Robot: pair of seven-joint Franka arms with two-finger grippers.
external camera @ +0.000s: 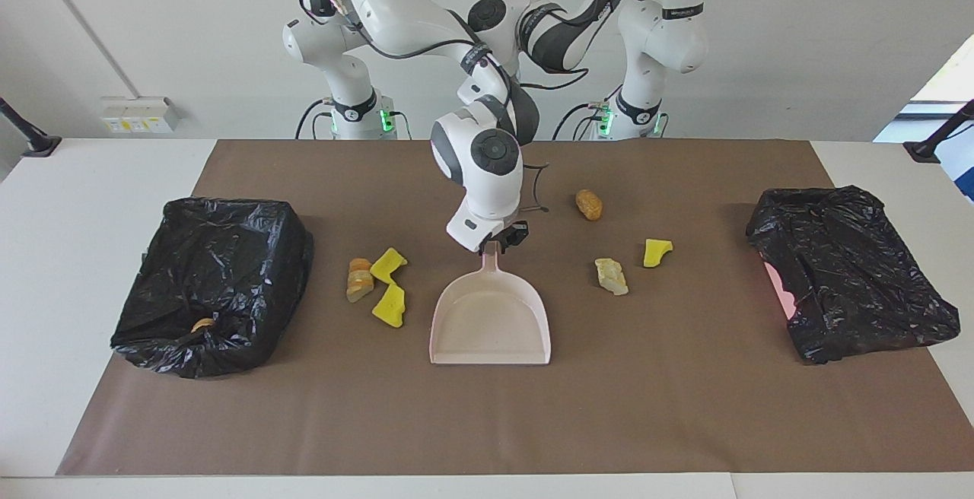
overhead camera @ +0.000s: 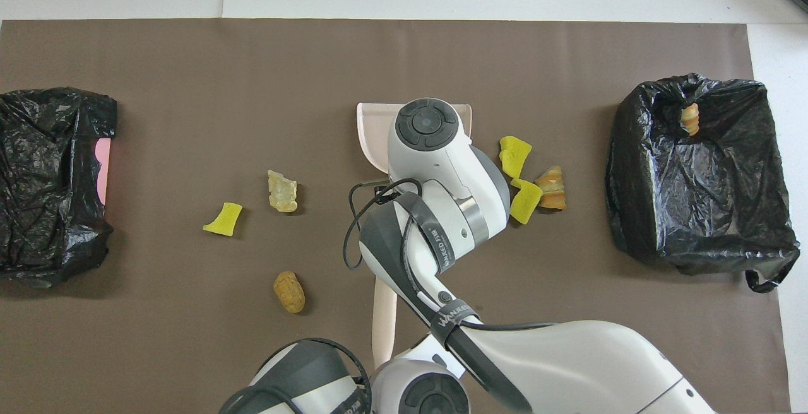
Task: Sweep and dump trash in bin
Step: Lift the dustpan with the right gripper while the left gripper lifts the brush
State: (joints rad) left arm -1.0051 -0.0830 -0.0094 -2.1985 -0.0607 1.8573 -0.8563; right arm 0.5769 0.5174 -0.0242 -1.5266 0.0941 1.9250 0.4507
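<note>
A beige dustpan (external camera: 491,316) lies flat mid-mat, its handle pointing toward the robots. My right gripper (external camera: 496,244) is down on that handle and closing on it. Several trash scraps lie on the mat. Two yellow sponge pieces (external camera: 388,265) (external camera: 389,307) and a brown lump (external camera: 359,278) sit beside the pan toward the right arm's end. A brown lump (external camera: 588,204), a pale chunk (external camera: 611,276) and a yellow piece (external camera: 657,252) lie toward the left arm's end. My left gripper (overhead camera: 386,363) is mostly hidden and shut on a beige brush handle (overhead camera: 384,313).
An open black-bagged bin (external camera: 213,278) stands at the right arm's end with an orange-brown scrap (external camera: 202,324) inside. A crumpled black bag over something pink (external camera: 845,271) sits at the left arm's end. The brown mat (external camera: 487,423) covers the table's middle.
</note>
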